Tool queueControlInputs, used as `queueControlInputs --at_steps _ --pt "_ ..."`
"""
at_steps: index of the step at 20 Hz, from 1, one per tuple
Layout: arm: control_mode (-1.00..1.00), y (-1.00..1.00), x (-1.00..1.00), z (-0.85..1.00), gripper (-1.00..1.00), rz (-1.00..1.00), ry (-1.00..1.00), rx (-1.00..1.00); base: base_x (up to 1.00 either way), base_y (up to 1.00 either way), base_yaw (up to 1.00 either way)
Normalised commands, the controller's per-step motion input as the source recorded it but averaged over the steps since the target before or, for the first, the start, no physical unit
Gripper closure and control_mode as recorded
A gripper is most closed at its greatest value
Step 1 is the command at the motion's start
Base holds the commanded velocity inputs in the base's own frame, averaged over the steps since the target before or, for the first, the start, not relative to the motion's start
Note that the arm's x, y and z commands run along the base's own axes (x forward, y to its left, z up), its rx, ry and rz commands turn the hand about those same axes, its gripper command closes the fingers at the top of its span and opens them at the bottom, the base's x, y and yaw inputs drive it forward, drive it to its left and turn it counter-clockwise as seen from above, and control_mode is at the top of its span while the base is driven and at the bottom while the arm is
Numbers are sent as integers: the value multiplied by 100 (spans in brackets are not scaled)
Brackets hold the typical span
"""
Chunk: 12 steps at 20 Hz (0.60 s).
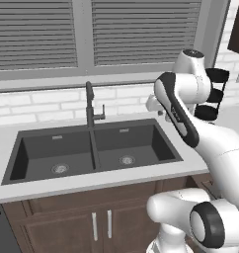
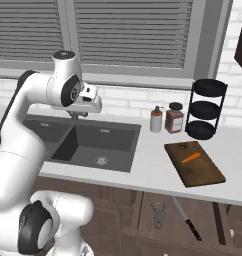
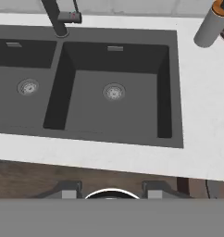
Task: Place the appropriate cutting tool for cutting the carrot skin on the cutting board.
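Hovering over the sink, gripper open and empty. Carrot lies on the cutting board at the table's right end. Peeler sits in the open drawer below, ungrasped; task barely started.

Double sink fills the counter; faucet at its 12 o'clock, rack, dispenser and jar at 3.

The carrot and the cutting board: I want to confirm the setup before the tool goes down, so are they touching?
Touching. In the right base view the carrot lies flat on the cutting board, with no gap under it.
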Motion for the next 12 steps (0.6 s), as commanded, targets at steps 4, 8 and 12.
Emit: queueControlInputs --at_steps 4,8,12 --pt "-100 -32 -28 -24 -100 0 0 -1 0 0 0" --pt "-100 -64 -42 -52 -100 0 0 -2 0 0 0" --pt "-100 -87 -29 -45 -100 0 2 -4 0 0 0"
